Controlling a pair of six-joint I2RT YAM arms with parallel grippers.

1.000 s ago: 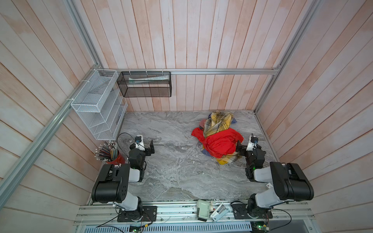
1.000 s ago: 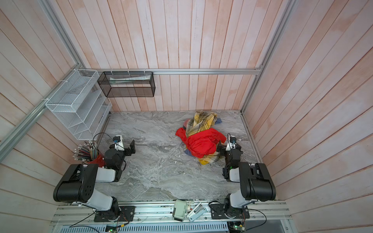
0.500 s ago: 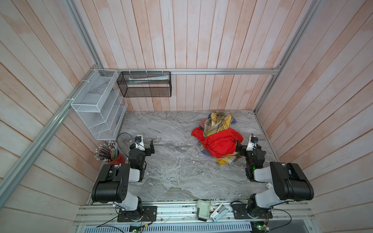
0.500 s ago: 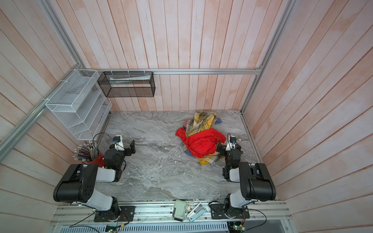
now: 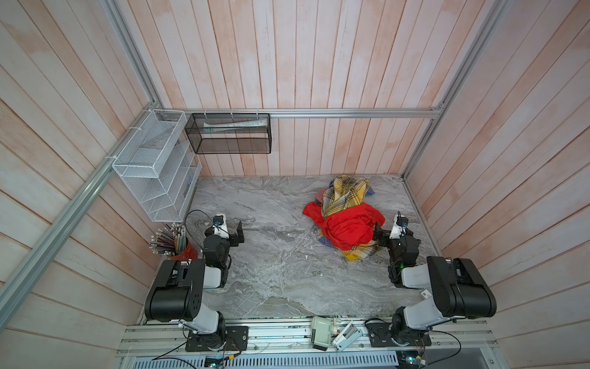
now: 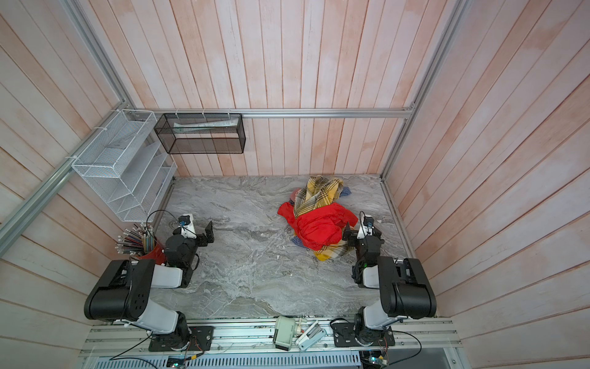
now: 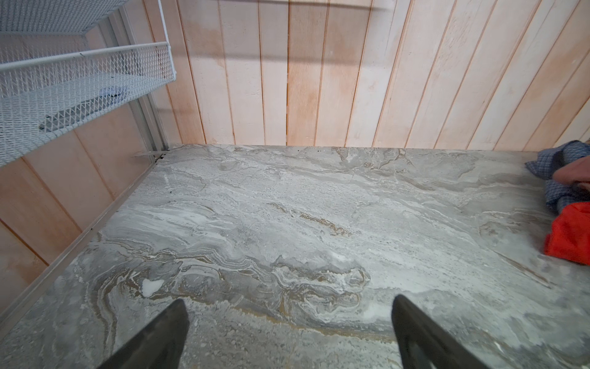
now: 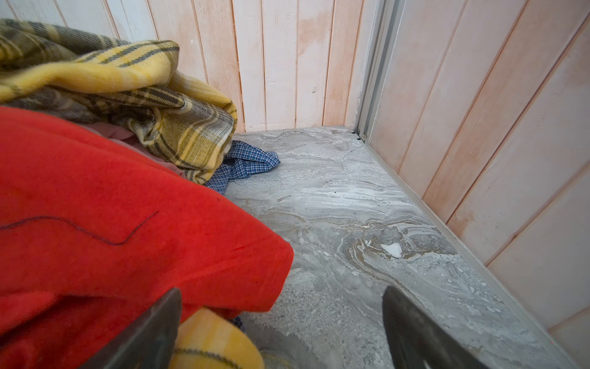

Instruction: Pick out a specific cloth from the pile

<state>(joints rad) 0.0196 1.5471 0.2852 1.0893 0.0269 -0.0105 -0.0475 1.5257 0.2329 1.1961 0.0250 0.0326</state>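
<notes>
Task not yet begun. Yellow plaid flannel shirt [image 5: 346,195] is seen tangled in garment pile [image 5: 327,242] at far right of grey marble desk [image 5: 271,255], partly covered by plain red garment [image 5: 348,225]. Left pincer [image 7: 289,306] is spread wide, nothing held, well apart from pile. Right pincer [image 8: 282,298] is spread wide at pile edge, nothing gripped.

Pale pink plank walls [image 5: 319,64] on three sides. Grey marbled tabletop [image 5: 271,271]. White wire rack [image 5: 153,166] on left wall; black mesh basket [image 5: 228,134] on back wall.
</notes>
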